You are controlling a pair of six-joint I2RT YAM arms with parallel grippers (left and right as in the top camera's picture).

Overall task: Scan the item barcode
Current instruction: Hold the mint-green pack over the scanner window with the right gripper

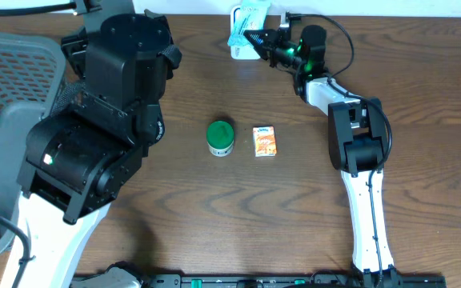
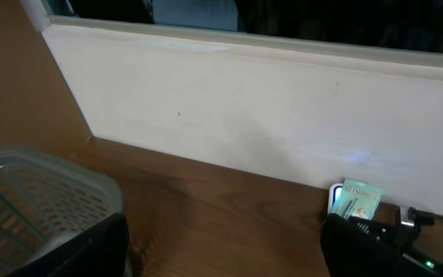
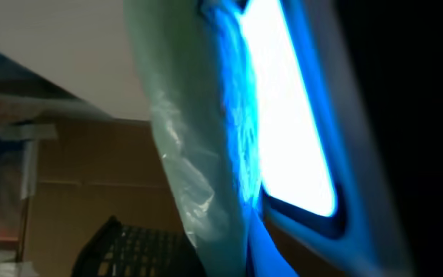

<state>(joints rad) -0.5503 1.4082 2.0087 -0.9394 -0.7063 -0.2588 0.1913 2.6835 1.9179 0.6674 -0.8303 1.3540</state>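
Far left: grey slatted plastic basket point(image 1: 6, 72), on the brown wooden tabletop point(image 1: 214, 216).
Left end effector point(image 2: 225, 248): fingers spread wide, nothing between them, facing the white back wall point(image 2: 229, 100).
Centre: round green-lidded jar point(image 1: 220, 137), upright; just to its right, apart from it, a small orange carton point(image 1: 264, 142) lying flat.
Top centre: pale blue-green crinkled plastic packet point(image 1: 246, 22), pressed against the glowing blue window of the white scanner point(image 1: 241, 51) (barcode not legible in any view).
Right end effector point(image 1: 254, 37): clamped on the packet, holding it at the scanner.
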